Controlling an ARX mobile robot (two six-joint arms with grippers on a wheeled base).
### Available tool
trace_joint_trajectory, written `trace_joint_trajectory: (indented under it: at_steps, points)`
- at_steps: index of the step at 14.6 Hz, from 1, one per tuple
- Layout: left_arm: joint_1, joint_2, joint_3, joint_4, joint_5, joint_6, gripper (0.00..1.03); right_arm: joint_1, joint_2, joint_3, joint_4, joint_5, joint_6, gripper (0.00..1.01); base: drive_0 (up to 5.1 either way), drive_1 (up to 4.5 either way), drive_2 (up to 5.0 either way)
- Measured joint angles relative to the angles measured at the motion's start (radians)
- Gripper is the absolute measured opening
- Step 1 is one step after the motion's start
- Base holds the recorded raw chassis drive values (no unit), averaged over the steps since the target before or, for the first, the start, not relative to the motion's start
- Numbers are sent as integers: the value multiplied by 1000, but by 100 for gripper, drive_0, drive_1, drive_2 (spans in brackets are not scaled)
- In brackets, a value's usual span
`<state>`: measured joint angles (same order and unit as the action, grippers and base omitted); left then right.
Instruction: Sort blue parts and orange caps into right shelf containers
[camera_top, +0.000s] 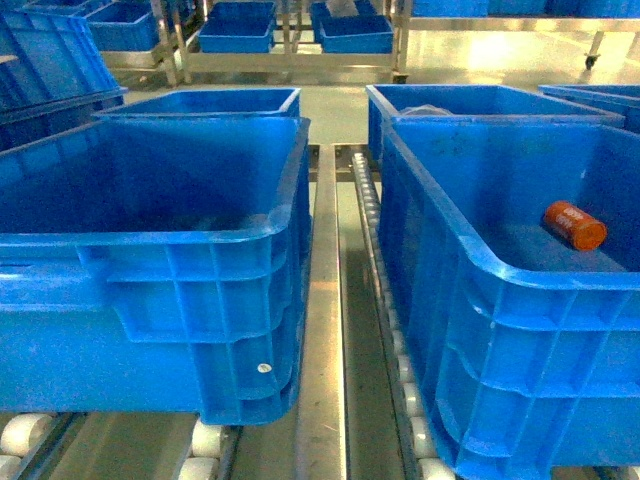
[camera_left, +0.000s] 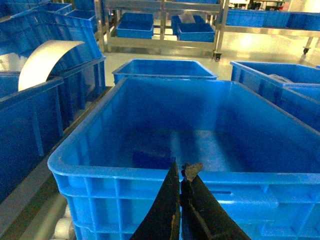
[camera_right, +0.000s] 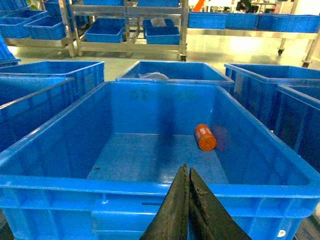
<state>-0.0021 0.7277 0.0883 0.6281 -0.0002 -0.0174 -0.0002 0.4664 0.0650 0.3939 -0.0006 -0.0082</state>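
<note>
One orange cap (camera_top: 574, 225) lies on its side on the floor of the right-hand blue container (camera_top: 520, 380), toward its far right. In the right wrist view the same cap (camera_right: 205, 137) rests well beyond my right gripper (camera_right: 186, 170), which is shut and empty and hangs just outside the container's near rim (camera_right: 100, 182). My left gripper (camera_left: 181, 167) is also shut with nothing in it, just in front of the near rim (camera_left: 125, 172) of the left blue bin (camera_top: 200, 290). A blue part lies on the floor of the left blue bin. Neither gripper shows in the head view.
A metal rail (camera_top: 322, 300) and roller track (camera_top: 395, 330) run between the two bins. More blue bins (camera_top: 215, 102) stand behind and to both sides, and steel shelving (camera_top: 290, 40) holds further bins at the back. A white curved sheet (camera_left: 45, 62) leans in a bin at left.
</note>
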Motion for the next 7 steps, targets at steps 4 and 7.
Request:
trace_joint_trajectory:
  at_steps: [4,7]
  points:
    - [0,-143,-44,-93,0,0,2,0,-105,-28,-72,0,0,2,0,0,0]
    - [0,-210,-74,-129,0,0,2,0,-159,-53,-88,0,0,2,0,0,0]
